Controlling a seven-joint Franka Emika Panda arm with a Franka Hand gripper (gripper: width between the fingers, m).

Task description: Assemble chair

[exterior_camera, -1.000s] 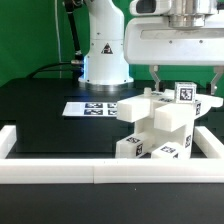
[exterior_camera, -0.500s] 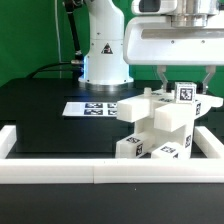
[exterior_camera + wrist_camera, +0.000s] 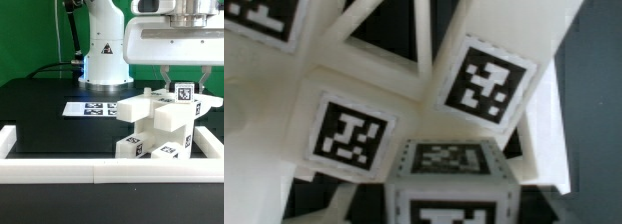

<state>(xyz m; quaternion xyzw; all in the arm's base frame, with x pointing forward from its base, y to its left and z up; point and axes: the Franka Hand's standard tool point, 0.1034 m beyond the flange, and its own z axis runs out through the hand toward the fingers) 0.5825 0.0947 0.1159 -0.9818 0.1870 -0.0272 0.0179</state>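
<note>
Rail (image 3: pixel 100 172): runs across the front, hemming the chair in.
Chair (image 3: pixel 160 125): joined white pieces on the black table (image 3: pixel 45 115), just behind the rail.
Gripper (image 3: pixel 182 84): clamped on the chair's top block.
Risk: a crooked pull could topple the chair.
Marker board (image 3: pixel 90 108): further back, clear.

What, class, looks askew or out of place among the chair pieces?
The chair pieces sit joined together against the border rail, blocks and tags tilted at differing angles rather than squared up. The gripper is shut on the topmost tagged piece. Nothing looks broken.
</note>
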